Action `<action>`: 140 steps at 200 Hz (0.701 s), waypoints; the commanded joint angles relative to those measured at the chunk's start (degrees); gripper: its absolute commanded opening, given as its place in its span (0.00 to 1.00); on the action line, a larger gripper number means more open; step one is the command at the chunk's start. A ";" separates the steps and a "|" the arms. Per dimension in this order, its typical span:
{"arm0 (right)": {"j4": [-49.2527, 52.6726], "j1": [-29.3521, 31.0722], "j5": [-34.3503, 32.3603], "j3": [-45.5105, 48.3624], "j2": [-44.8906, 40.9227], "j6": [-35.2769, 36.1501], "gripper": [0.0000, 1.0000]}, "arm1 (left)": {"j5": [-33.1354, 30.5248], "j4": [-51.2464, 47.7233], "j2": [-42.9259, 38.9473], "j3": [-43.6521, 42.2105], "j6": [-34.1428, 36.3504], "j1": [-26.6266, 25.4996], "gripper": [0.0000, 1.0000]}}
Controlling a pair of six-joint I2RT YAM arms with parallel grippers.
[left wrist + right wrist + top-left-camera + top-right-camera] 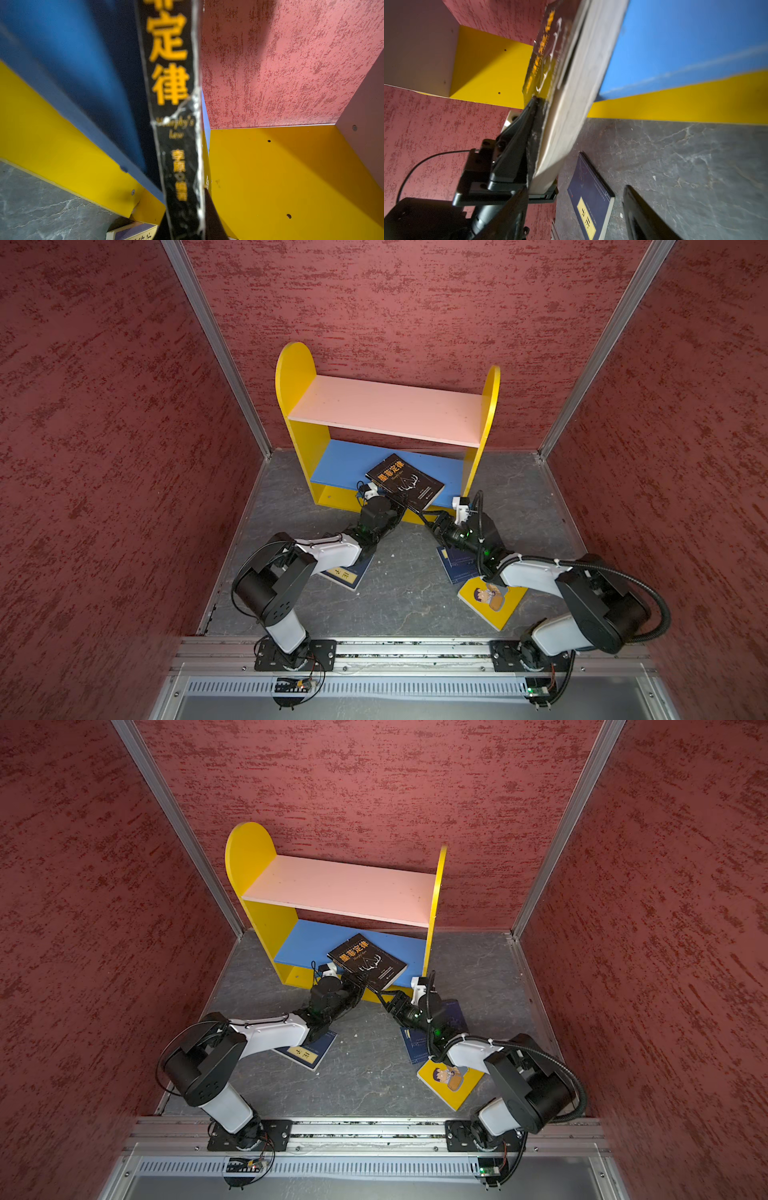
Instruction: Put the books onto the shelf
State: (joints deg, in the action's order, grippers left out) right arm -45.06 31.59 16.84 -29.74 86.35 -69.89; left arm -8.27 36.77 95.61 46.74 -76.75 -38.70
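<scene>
While the left claw [398, 506] is clamped on the spine edge of the black book [405, 481], the right claw [429, 519] waits just beside that book's lower corner with its jaws apart, gripping nothing. The book hangs tilted over the front of the blue lower board [345, 466] of the shelf [293, 377]. Whether it touches the board I cannot tell.

The pink upper board [386, 410] is bare, so none of the books is shelved yet. On the bench [399, 597] lie a navy book [347, 574] under the left arm, another navy book [459, 568] under the right arm, and the yellow book [492, 601] nearest the right base.

I judge the black paperback light but floppy — the left wrist view shows a creased, worn spine, and the right wrist view shows the pages sagging away from the cover. The spine is the stiff side, so a grip there should carry it best. The free page corner would bend, and the smooth cover may slip — a second hold near the lower corner would steady it for sliding in.
</scene>
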 commanded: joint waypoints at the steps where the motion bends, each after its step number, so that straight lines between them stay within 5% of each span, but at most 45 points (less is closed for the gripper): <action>1: -8.69 0.00 0.28 -1.85 2.41 -4.22 0.65 | -0.79 0.29 -1.40 0.64 -0.63 -0.92 0.02; 75: -11.39 0.51 -2.38 -1.98 4.25 -6.34 0.43 | -0.36 -0.28 -2.71 -0.59 -1.03 -1.03 0.04; 140: -13.86 0.49 -2.56 -4.41 7.40 -8.50 0.42 | 0.97 -0.23 -4.00 -2.44 -0.97 -1.02 0.07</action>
State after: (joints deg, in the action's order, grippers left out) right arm -54.85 32.84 16.10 -31.05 91.50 -76.36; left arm -8.64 34.96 93.43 44.88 -77.78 -39.22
